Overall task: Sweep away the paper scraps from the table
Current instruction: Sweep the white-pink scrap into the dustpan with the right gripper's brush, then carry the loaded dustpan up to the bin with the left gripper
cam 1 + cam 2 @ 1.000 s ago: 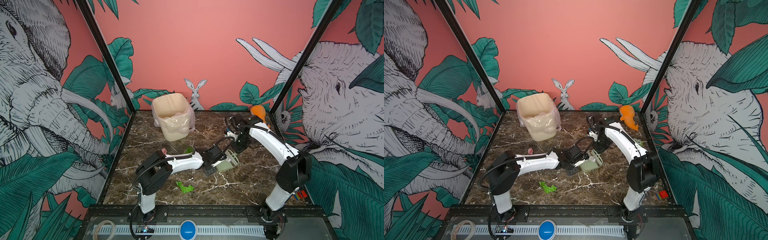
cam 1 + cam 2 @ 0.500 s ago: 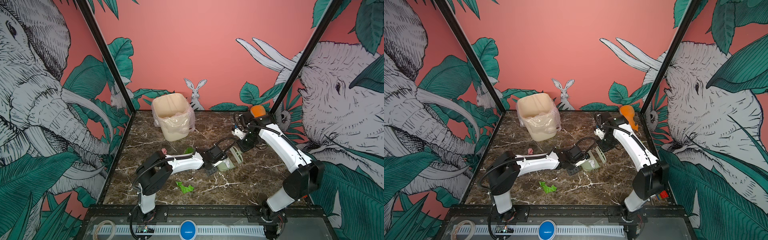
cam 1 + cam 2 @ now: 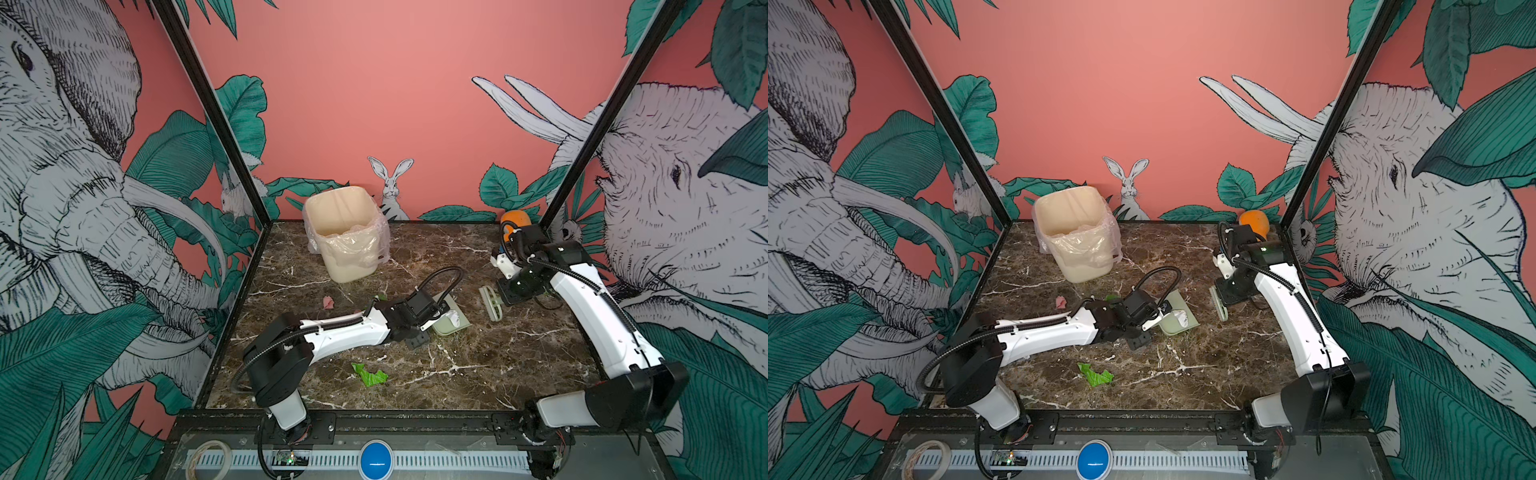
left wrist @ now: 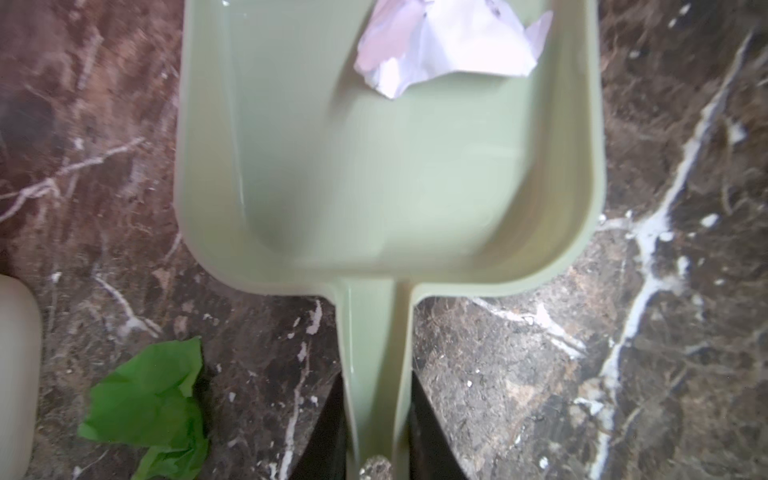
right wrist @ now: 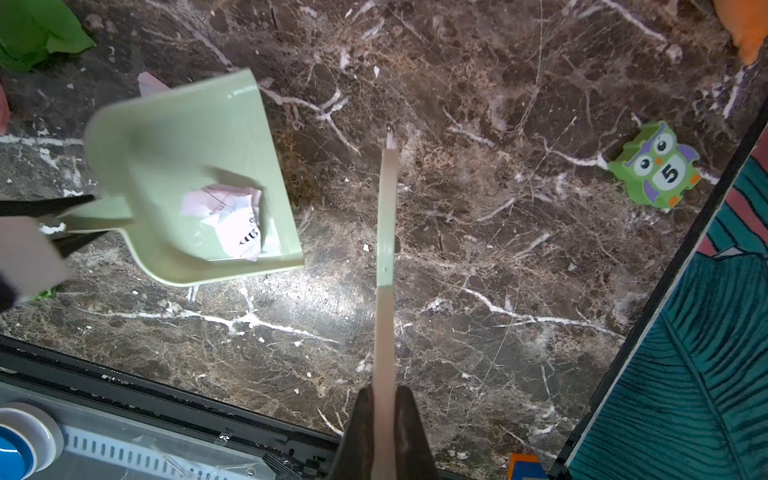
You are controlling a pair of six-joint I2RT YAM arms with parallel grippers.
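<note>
Left arm lies low, reaching out across the table [image 3: 498,365]. Left gripper [image 4: 376,419] pinches the dustpan [image 4: 374,187] handle. White paper scrap [image 4: 449,41] sits in the pan. Green scrap [image 3: 370,376] and pink scrap [image 3: 328,302] lie on the marble. Right arm bent over, right gripper [image 5: 384,419] clamped on the hand brush [image 5: 385,232], near the pan.

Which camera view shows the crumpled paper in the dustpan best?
The right wrist view: the whole paper lies in the dustpan, print visible. The left wrist view crops it; both top views show a tiny white speck.
</note>
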